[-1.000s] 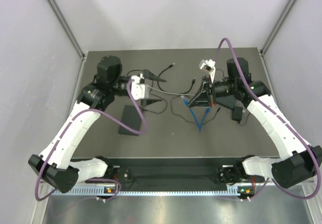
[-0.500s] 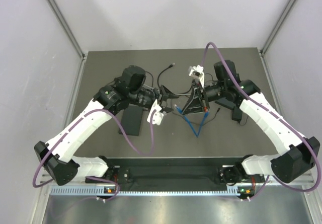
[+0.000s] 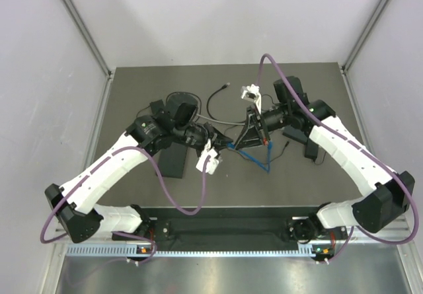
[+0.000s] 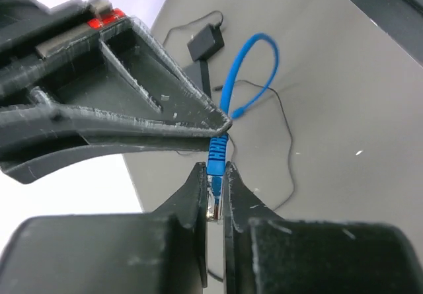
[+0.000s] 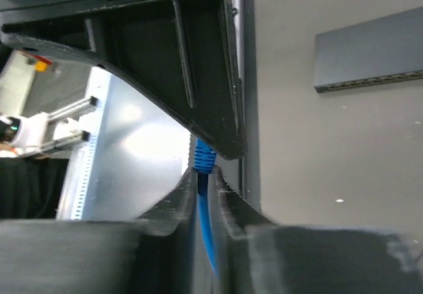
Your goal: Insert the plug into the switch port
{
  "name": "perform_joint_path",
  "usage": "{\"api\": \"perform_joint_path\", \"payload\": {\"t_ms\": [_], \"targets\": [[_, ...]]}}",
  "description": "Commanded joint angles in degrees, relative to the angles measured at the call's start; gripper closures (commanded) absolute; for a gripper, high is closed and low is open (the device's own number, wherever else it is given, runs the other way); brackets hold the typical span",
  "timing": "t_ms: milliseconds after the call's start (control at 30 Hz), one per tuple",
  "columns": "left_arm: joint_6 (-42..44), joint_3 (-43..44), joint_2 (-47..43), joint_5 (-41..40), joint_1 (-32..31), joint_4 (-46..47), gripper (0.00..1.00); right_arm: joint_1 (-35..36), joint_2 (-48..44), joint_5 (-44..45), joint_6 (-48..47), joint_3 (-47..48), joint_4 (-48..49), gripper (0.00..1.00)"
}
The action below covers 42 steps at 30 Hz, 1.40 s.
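The blue cable [image 3: 254, 156] ends in a plug [image 4: 215, 189], and my left gripper [image 4: 213, 170] is shut on that plug just in front of its ribbed blue boot. My right gripper [image 5: 207, 173] meets it tip to tip above the mat. Its jaws stand slightly apart around the cable [image 5: 206, 231], behind the boot. In the top view the left gripper [image 3: 223, 142] and right gripper [image 3: 239, 140] touch noses at mid-table. The switch [image 3: 173, 160] lies flat to the left of them. Its port row shows in the right wrist view along the edge of the switch [image 5: 370, 59].
A black power adapter [image 3: 312, 150] lies at the right of the mat, with thin black wires [image 3: 218, 99] and a grey lead looping behind the grippers. The blue cable's loop [image 4: 254, 76] hangs above the mat. Grey walls enclose the table on three sides.
My left arm swung right and inward to meet the right gripper and shut on the plug. The right gripper shifted slightly left and loosened its jaws around the cable.
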Motion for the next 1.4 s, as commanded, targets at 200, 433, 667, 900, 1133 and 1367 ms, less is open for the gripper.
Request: {"api": "perform_joint_path", "payload": {"t_ms": [200,433,667,900,1133,1367], "targets": [[-52.3,-0.7,-5.7,4.5,6.8,23.5,1.0,-10.9,1.3,11.9,-9.5,15.9,-3.9,0.0],[-99.8,-5.1,-9.4,16.6,18.7,47.4,1.0,-26.2,0.5,6.7,-6.8,19.9,1.1,0.0],[-108.4,-11.0,-9.3,18.9,19.0,33.5,1.0,-27.2,1.2,2.7,-4.4,18.4,1.9,0.0],[-113.2,-12.4,-2.1,21.4,19.0,24.3,1.0,-19.2,2.5,7.5,-10.4,17.3,-2.4,0.06],[-113.1,-13.2,2.1,18.5,18.9,20.6,1.0,-3.3,1.6,25.6,-23.4,15.0,-5.3,0.3],[-115.7,-15.0,4.1,19.9,19.0,21.6,1.0,2.4,2.2,27.3,-33.4,13.3,-8.3,0.52]]}}
